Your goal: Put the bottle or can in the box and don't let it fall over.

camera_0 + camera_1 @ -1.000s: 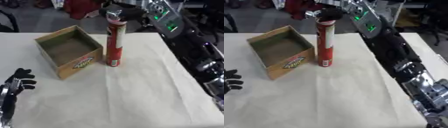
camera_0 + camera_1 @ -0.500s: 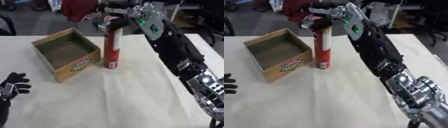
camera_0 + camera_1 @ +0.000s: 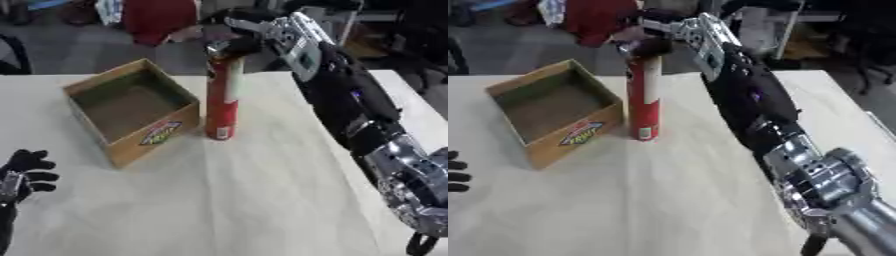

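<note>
Two hands in view. Left hand (image 3: pixel 24 170) sits idle at the near-left edge of the tabletop (image 3: pixel 262 200), fingers spread open, holding nothing, in about the same spot as a second ago. Next, the open cardboard box (image 3: pixel 131 117) near the far-left corner, standing askew with one corner toward the robot, nothing visible inside. Just right of it (close beside, can't tell if touching) stands the tall red can (image 3: pixel 222 97), upright on the cloth, base still on the tabletop.

Right hand (image 3: pixel 236 35) is what changed: a second ago it hovered by the can's lid; now the fingers are open over the top end, arm stretched in from the right side. So likely the grasp is not yet made and the lift hasn't started (can not yet off the surface).

Room: the wide bare tabletop to the right and toward the near edge is open, but the move goes left, over the box's right wall. The can is tall and would be held by its top, so the base could swing and clip that wall; needs lifting clear first, then lowering straight.
</note>
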You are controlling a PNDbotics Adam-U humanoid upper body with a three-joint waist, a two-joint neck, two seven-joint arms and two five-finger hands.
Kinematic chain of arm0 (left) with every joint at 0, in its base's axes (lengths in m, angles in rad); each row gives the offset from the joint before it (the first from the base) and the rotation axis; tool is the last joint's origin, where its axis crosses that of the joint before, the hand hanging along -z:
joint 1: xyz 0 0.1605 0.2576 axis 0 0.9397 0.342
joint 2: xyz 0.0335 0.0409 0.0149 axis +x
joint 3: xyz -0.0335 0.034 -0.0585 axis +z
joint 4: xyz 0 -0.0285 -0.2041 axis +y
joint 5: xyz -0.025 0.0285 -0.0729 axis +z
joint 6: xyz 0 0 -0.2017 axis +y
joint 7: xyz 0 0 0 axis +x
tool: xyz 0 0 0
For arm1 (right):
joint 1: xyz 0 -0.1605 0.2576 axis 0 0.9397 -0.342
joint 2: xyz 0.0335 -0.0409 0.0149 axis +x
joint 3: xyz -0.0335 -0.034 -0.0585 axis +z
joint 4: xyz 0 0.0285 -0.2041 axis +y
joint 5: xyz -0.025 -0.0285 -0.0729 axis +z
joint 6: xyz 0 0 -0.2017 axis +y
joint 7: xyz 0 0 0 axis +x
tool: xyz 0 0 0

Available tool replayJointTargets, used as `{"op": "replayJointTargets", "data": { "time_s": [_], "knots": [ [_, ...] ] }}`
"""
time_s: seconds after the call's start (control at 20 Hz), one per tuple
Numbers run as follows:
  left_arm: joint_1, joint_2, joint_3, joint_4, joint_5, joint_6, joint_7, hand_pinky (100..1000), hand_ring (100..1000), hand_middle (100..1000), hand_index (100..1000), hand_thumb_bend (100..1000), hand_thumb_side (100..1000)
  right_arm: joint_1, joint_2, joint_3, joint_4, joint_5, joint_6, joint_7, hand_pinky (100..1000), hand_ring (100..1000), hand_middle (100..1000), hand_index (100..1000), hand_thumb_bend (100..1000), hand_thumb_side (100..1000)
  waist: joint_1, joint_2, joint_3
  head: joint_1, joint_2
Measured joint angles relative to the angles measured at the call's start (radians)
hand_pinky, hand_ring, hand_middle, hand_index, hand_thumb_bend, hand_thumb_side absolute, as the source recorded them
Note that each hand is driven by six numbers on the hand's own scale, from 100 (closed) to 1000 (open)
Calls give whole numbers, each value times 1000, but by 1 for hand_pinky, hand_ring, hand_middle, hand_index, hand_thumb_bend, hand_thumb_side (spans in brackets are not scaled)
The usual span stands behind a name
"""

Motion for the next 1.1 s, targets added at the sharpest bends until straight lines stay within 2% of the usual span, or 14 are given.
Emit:
{"op": "replayJointTargets", "data": {
  "time_s": [0.25, 0.4, 0.55, 0.7, 0.8, 1.0, 1.1],
  "knots": [
    [0, 0, 0, 0, 3, 2, -2, 619, 626, 628, 803, 500, 945, 0, 0, -12, 28, 24, 10, 11, 848, 907, 940, 1000, 100, 898, 0, 0, -1, -1, -1],
    [0, 0, 0, 0, 3, 3, -4, 619, 627, 628, 803, 500, 945, -2, 0, -14, 29, 24, 7, 28, 796, 864, 936, 1000, 100, 884, 0, 0, -2, -1, -1],
    [0, 0, 0, -2, 4, 2, -6, 619, 627, 627, 803, 498, 946, -5, 0, -10, 27, 20, 0, 54, 653, 784, 906, 1000, 100, 850, 0, 0, -3, -3, -1],
    [0, 0, 0, -2, 4, 1, -7, 619, 628, 627, 803, 496, 948, -9, 0, -2, 14, 18, -12, 89, 525, 702, 850, 988, 100, 760, 0, 0, -3, -6, -1],
    [0, 0, 0, -2, 4, 1, -7, 618, 628, 627, 803, 495, 949, -9, 0, 6, 2, 18, -21, 114, 455, 653, 820, 970, 100, 664, 0, 0, -3, -9, -1],
    [0, 0, 0, -2, 5, 0, -8, 618, 629, 627, 804, 494, 950, -9, 2, 10, -20, 18, -31, 145, 346, 571, 754, 913, 100, 393, 0, 0, -2, -10, -3],
    [0, 0, 0, -2, 5, 0, -8, 618, 629, 627, 804, 493, 950, -9, 4, 10, -25, 16, -33, 147, 311, 538, 713, 869, 100, 285, 0, 0, -2, -12, -6]
  ]
}}
